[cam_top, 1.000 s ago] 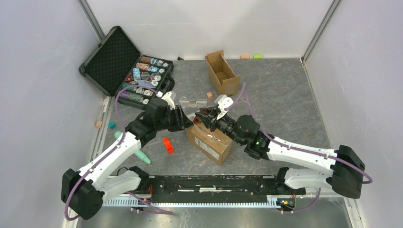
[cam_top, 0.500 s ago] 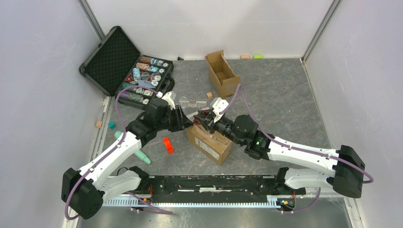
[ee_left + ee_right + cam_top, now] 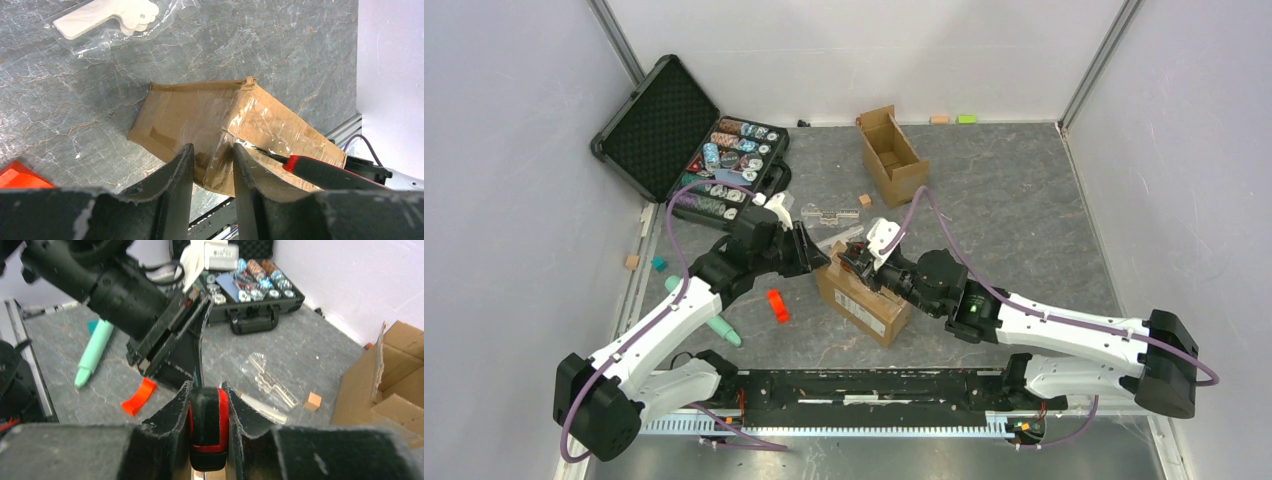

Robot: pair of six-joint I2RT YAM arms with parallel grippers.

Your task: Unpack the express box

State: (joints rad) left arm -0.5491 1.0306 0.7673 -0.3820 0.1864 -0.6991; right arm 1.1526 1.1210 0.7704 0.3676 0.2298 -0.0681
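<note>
The express box (image 3: 871,306), brown cardboard with a white label on its side and clear tape over the seam, lies in the middle of the table. My left gripper (image 3: 815,259) is at its far-left corner. In the left wrist view that taped corner (image 3: 212,127) fills the gap of the left gripper (image 3: 212,150), pinched from both sides. My right gripper (image 3: 857,263) reaches over the box top, shut on a red-and-black tool handle (image 3: 207,425). The tool's thin blade (image 3: 260,150) lies against the taped top edge beside the left fingers (image 3: 242,165).
An open black case of poker chips (image 3: 724,165) stands at the back left. A narrow open cardboard box (image 3: 894,155) sits at the back. Near the box lie a clear bag of white parts (image 3: 110,20), a red piece (image 3: 777,305), a teal marker (image 3: 714,322) and a small wooden block (image 3: 865,200).
My right arm has shifted slightly toward the near side with the tool, turning the blade beside the box's far-left corner. The left jaws have narrowed onto that corner.
</note>
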